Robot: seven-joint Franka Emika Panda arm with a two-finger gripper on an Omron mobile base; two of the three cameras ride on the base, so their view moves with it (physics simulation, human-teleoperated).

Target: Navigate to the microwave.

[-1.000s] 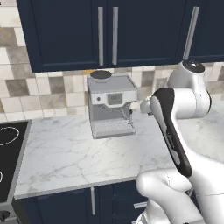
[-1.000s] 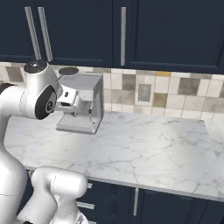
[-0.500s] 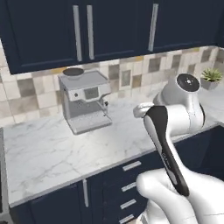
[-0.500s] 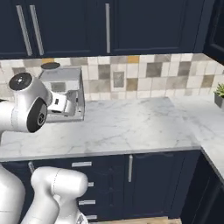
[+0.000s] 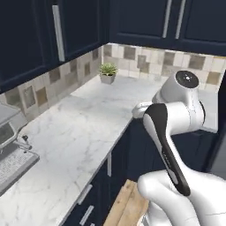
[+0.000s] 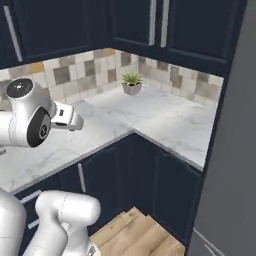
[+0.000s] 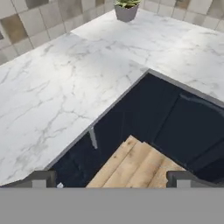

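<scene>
The gripper (image 7: 111, 178) hangs over the inner corner of an L-shaped white marble tabletop (image 7: 65, 83). Its jaws are spread wide with nothing between them. In the base views the hand (image 5: 142, 109) (image 6: 70, 117) juts out from the arm's wrist, and the fingers are too small to make out. A small potted plant (image 5: 108, 72) (image 6: 132, 82) (image 7: 126, 8) stands in the far corner against the tiled backsplash (image 6: 65, 72); the hand view cuts off its top. A silver coffee machine (image 5: 11, 148) is cut by the left edge. A tall grey fridge (image 6: 235, 150) rises at right. Below lie navy cabinets (image 7: 175, 113) and a wooden floor (image 7: 131, 168).
</scene>
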